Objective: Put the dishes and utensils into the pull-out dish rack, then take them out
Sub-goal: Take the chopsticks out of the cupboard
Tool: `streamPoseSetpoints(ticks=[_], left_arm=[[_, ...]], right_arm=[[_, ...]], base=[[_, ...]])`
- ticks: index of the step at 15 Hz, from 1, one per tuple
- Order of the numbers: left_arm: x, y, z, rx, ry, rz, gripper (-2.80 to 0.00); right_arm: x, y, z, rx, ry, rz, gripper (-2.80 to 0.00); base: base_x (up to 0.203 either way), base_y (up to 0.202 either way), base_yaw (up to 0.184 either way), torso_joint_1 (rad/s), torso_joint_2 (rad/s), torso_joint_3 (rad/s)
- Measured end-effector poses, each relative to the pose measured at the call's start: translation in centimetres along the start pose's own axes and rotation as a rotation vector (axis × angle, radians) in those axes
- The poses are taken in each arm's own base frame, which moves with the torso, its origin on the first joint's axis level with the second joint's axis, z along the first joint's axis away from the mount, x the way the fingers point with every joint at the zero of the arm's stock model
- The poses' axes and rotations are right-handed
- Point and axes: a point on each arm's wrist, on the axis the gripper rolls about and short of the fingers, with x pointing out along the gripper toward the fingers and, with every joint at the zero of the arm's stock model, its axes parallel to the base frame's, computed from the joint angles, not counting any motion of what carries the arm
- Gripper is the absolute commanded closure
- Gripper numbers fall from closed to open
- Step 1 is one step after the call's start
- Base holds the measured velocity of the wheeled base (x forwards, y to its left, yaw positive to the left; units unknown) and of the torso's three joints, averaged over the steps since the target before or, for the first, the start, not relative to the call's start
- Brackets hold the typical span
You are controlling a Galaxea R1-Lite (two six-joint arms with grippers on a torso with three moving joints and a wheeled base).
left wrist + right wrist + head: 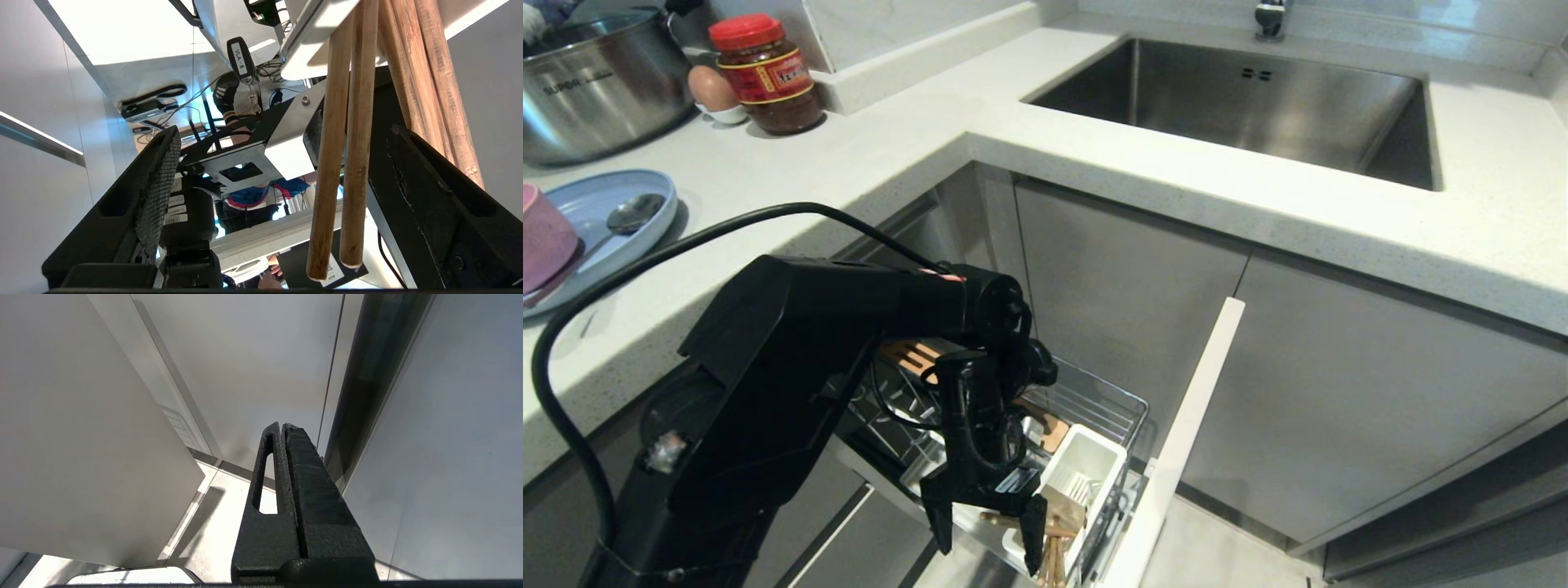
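Observation:
The pull-out dish rack (1098, 402) stands drawn out under the counter, its white cutlery cup (1094, 459) at the front. Wooden chopsticks (1054, 558) stick out of the cup's end. My left gripper (989, 559) is open right at them. In the left wrist view two chopsticks (341, 163) hang between the spread fingers (159, 192) of the left gripper (284, 130), unclamped; more lie by the other finger. The light-blue plate (600, 208) sits on the counter at left with the silver spoon (629, 216) and pink bowl (543, 237) on it. My right gripper (282, 426) is shut, empty, by cabinet fronts.
A steel pot (596, 82), a red-lidded jar (766, 73) and an egg (711, 88) stand at the counter's back left. The steel sink (1241, 98) is at the back right. The rack's white drawer front (1188, 433) juts out beside the cup. A person (249, 200) shows behind the robot.

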Motion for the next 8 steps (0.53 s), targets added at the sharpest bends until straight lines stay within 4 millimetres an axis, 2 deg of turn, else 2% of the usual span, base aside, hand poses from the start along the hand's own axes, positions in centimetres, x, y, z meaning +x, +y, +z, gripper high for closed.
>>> streamPoseSetpoints(ticks=[8], left_arm=[[0.0, 0.0, 1.1, -0.048, -0.092, -0.024, -2.8]], right_arm=[[0.0, 0.0, 0.0, 0.0, 0.0, 0.0, 0.0]], base=[[0.0, 0.0, 0.0, 0.0, 0.0, 0.0]])
